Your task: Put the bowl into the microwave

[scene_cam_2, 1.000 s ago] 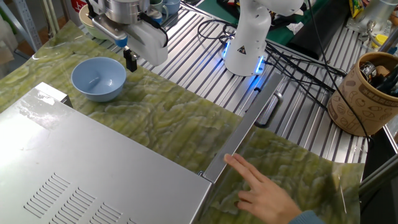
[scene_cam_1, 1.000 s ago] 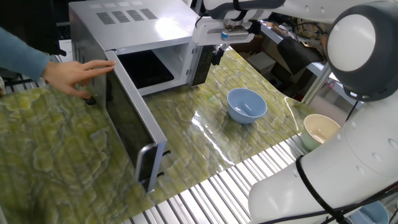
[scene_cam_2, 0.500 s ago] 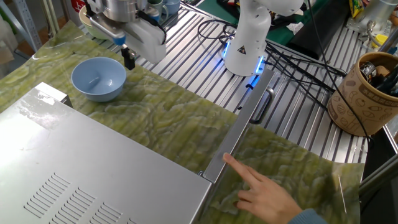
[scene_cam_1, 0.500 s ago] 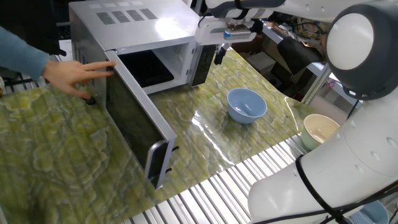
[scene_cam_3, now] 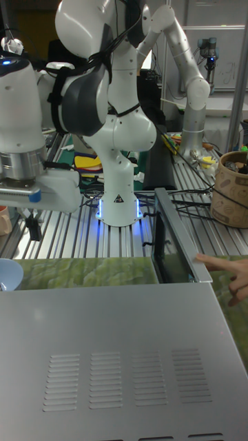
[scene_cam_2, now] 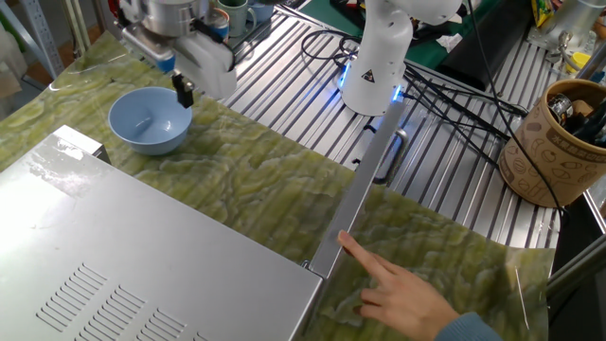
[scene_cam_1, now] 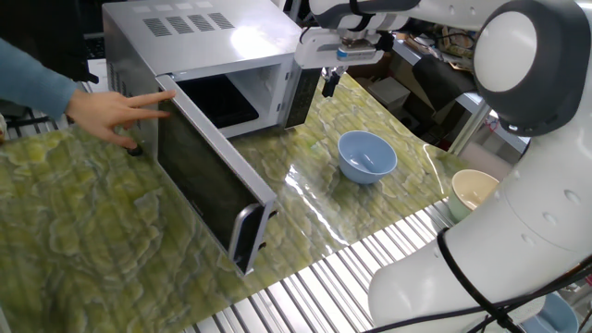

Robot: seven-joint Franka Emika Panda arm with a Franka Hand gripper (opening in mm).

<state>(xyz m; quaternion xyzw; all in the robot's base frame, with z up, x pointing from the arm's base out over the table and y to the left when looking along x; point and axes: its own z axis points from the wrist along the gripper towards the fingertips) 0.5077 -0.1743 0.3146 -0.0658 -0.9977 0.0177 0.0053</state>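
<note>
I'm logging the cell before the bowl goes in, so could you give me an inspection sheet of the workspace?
Surface: green marbled mat over a slatted metal table.
Job's things: bowl upright on the mat; microwave with door open.
Clutter: cream bowl at the mat's edge; brown tub.
Gripper: gripper hangs above the mat, beside the bowl, holding nothing; fingers closed.
Cables: black bundle by the robot base.
Surroundings: a person's hand on the door.

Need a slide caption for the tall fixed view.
Person's hand pushes the microwave door towards closed while the tool hangs above the light-blue bowl.
</note>
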